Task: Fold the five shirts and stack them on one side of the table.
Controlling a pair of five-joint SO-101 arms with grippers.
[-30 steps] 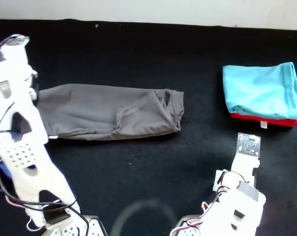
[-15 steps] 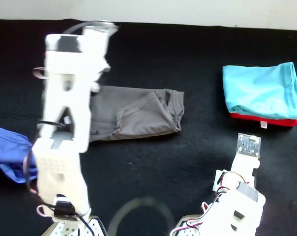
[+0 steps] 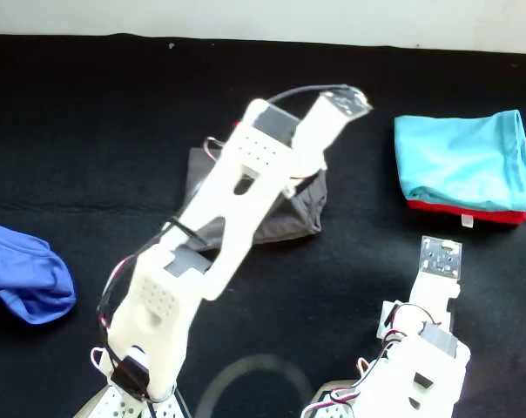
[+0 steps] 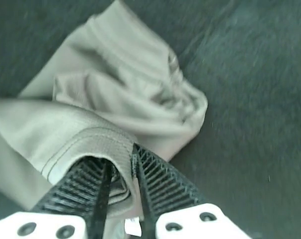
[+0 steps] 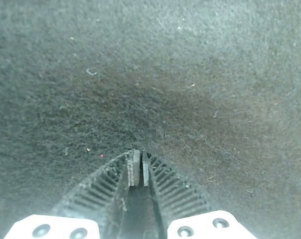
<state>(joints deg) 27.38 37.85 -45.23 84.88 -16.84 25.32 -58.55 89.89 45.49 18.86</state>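
Within the last second the left arm point(image 3: 228, 226) had swung from the far left of the black surface point(image 3: 115, 113) across to its middle, carrying the end of the grey shirt point(image 3: 293, 207) with it. The shirt, which had lain stretched long across the surface, now covered about half that length, with its carried end brought over toward the collar end. I judged this to be the crosswise fold of the grey shirt nearly made, with the release and the move to the stack yet to come. The left pincer point(image 4: 123, 157) was nearly closed, pinching a stitched hem of the grey cloth between its ribbed jaws. In the left wrist view, the shirt sagged in soft, uneven folds under the pincer, its collar bunched at the far end, so the fold looked loose rather than crisp. The arm's sweep had also uncovered a blue shirt point(image 3: 23, 270), crumpled and unfolded at the left edge. At the right side a folded cyan shirt point(image 3: 463, 161) lay on top of a red shirt point(image 3: 463, 212), of which a thin edge showed. The right pincer point(image 5: 135, 167) had not moved; it was closed on nothing, its tips touching, low over bare surface near that stack.
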